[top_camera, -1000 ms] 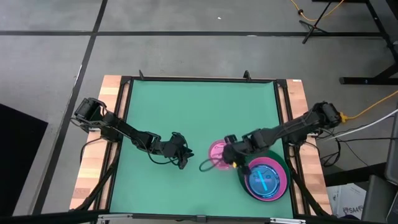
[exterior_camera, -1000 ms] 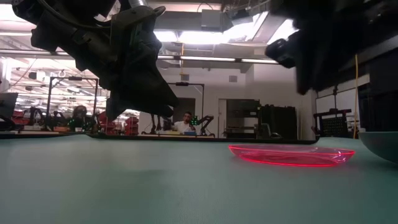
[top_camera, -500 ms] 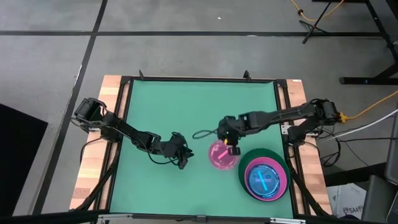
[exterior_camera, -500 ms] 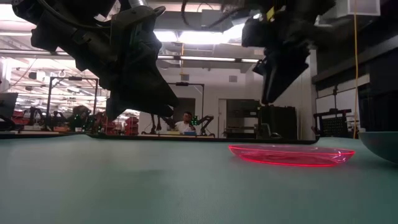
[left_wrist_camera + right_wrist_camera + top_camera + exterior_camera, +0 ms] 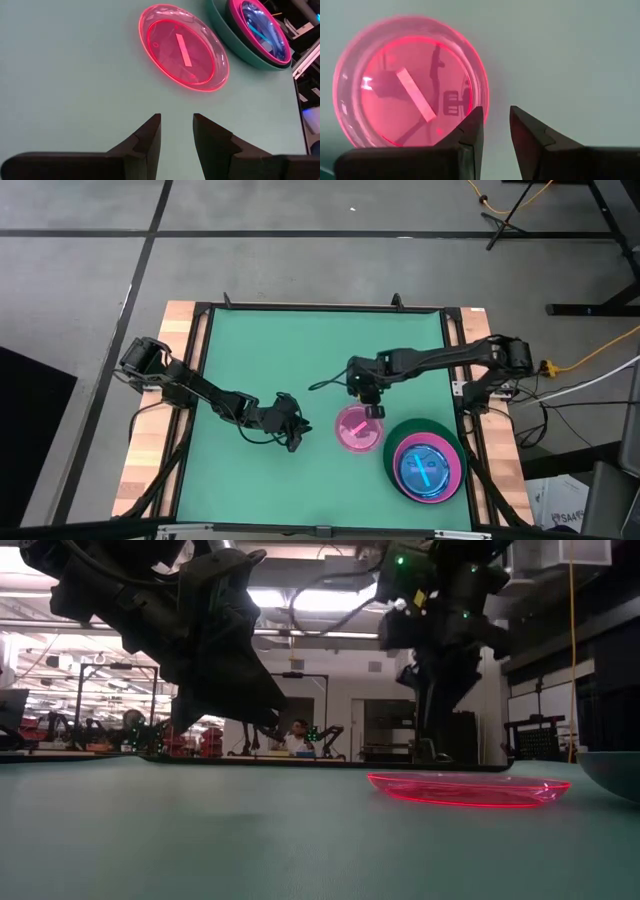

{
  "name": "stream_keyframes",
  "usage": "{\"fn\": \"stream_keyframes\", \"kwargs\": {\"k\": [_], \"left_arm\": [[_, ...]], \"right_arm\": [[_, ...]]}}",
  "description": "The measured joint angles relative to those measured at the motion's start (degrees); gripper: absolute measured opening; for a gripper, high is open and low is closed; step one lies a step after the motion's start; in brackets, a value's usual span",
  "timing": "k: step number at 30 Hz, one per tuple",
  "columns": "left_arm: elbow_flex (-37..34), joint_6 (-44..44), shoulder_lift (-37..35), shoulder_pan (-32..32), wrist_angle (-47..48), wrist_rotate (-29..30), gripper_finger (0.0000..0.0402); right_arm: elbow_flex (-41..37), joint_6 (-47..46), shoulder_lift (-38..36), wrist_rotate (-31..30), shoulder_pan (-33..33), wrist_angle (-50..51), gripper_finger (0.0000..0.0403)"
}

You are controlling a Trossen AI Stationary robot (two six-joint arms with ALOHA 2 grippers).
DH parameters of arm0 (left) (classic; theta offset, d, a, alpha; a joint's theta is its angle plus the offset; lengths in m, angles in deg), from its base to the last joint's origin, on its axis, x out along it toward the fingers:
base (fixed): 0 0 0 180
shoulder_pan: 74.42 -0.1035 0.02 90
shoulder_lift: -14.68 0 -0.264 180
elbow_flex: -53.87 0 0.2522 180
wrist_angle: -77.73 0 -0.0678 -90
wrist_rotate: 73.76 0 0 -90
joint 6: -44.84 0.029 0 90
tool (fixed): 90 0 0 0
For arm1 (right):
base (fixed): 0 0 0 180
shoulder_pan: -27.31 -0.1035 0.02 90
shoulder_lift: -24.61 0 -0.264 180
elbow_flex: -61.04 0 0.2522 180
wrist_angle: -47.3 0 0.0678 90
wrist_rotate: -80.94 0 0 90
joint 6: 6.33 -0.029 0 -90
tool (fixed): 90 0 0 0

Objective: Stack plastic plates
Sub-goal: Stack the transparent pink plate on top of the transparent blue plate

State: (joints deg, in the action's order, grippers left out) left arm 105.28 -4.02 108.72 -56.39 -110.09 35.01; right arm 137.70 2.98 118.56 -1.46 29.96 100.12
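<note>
Now, loose plate: the small translucent pink plate (image 5: 358, 428) lies flat on the green table (image 5: 300, 350), alone, just beside the stack.
Stack: the dark green plate (image 5: 392, 455) holds a hot pink plate (image 5: 455, 472) and a cyan plate (image 5: 425, 468) inside it, near the table's right front corner.
Right gripper: the right gripper (image 5: 369, 393) hovers above the far rim of the pink plate, fingers a little apart, holding nothing.
Risk of grasp: the rim is thin and low, so I think the fingers (image 5: 470, 131) can slide off it or push the plate over the mat instead of catching it.
Risk of placing: if the plate is held only at one edge, it may tilt and land crooked on the stack.
Left gripper: the left gripper (image 5: 291, 426) waits near the table's middle front, fingers slightly apart and empty.
Obstacles: nothing lies between the pink plate and the stack; the left gripper is near the plate on its other side.
Room: a person (image 5: 299, 738) sits far behind the table.
</note>
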Motion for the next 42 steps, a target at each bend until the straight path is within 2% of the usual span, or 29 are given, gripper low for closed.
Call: {"fn": "stream_keyframes", "kwargs": {"k": [4,13,23,27,31,37,42], "left_arm": [[0.00,0.00,0.00,0.05,0.08,0.01,0.0107],[0.00,0.02,0.00,0.12,0.07,0.01,0.0107],[-0.02,0.02,0.00,0.12,0.07,0.03,0.0107],[-0.02,0.00,0.00,0.12,0.07,0.03,0.0107],[-0.04,0.00,0.00,0.12,0.07,0.03,0.0107],[-0.07,0.02,0.00,0.12,0.09,0.03,0.0107],[-0.07,0.02,0.00,0.12,0.09,0.03,0.0107]], "right_arm": [[0.00,0.24,2.90,1.95,0.01,-0.21,0.0085],[0.00,2.42,8.21,2.03,0.01,-0.47,0.0085],[0.00,3.17,10.30,3.24,0.01,-1.06,0.0085],[0.00,3.23,10.29,5.83,0.01,-1.85,0.0084],[0.00,3.21,10.29,7.03,-0.06,-1.84,0.0065],[0.00,3.21,10.29,7.01,-0.03,-1.94,0.0010],[0.00,3.17,10.27,6.98,-0.03,-2.06,0.0010]]}}
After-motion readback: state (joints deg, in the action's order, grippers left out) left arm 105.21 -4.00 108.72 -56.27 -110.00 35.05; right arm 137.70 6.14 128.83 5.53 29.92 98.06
